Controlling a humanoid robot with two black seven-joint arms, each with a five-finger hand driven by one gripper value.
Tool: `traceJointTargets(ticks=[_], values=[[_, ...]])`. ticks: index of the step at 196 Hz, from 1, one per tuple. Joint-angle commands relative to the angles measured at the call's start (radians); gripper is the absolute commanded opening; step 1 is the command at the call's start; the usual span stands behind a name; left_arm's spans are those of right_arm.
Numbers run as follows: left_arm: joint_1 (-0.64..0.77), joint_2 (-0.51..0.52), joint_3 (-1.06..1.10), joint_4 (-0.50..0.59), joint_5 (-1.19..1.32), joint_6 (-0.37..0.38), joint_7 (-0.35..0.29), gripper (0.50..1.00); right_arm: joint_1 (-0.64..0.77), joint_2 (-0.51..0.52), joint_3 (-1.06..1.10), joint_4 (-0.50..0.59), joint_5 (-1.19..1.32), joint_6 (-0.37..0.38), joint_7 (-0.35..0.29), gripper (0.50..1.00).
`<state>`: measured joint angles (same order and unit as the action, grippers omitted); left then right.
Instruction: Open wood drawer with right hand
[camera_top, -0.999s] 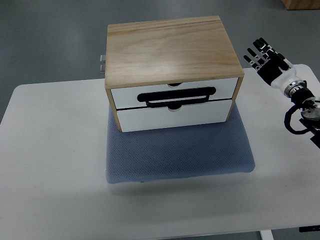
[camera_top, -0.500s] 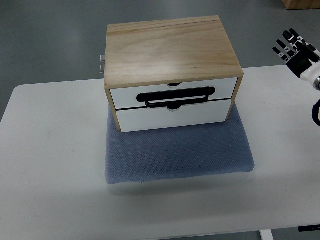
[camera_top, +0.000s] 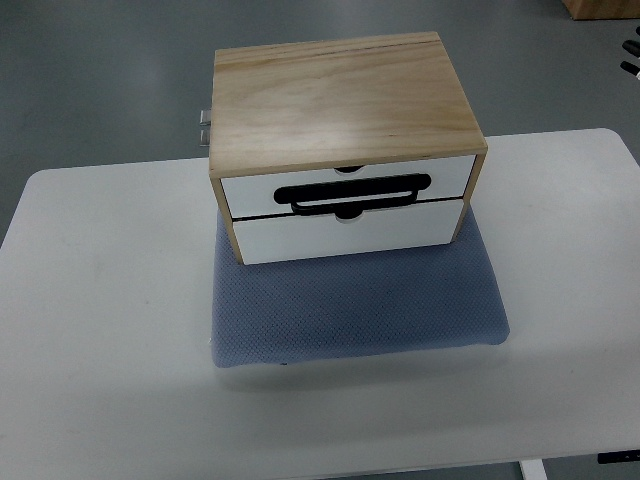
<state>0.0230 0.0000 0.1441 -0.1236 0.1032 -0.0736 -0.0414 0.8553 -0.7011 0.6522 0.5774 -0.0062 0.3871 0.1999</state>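
A wooden drawer box (camera_top: 340, 95) stands on a blue-grey mat (camera_top: 360, 300) on the white table (camera_top: 100, 300). It has two white drawer fronts, an upper one (camera_top: 250, 192) and a lower one (camera_top: 350, 232), both pushed in flush. A black bar handle (camera_top: 355, 193) lies across the upper one. Only a sliver of my right hand (camera_top: 631, 56) shows at the right edge, far up and to the right of the box and touching nothing. My left arm is out of view.
A small metal fitting (camera_top: 204, 128) sticks out at the box's back left. A brown box corner (camera_top: 600, 8) shows at the top right, off the table. Grey floor lies beyond the table's far edge.
My right hand has moved up and to the right, away from the box, and has almost left the picture. The drawers have not moved.
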Motion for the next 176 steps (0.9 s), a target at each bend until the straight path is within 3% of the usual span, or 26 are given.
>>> traceJointTargets(ticks=[1,44,105,176], values=[[0.0,0.0,0.0,-0.001,0.0,0.0,0.0,1.0,0.004,-0.014,-0.002,0.064,-0.121,0.041,0.052,0.944],[0.0,0.0,0.0,0.001,0.0,0.0,0.0,1.0,0.022,-0.147,-0.036,0.279,-0.325,0.072,0.128,0.944],[0.0,0.0,0.0,-0.001,0.0,0.0,0.0,1.0,0.294,-0.325,-0.368,0.571,-0.431,0.154,0.254,0.944],[0.0,0.0,0.0,-0.001,0.0,0.0,0.0,1.0,0.551,-0.37,-0.641,0.878,-0.574,0.141,0.259,0.944]])
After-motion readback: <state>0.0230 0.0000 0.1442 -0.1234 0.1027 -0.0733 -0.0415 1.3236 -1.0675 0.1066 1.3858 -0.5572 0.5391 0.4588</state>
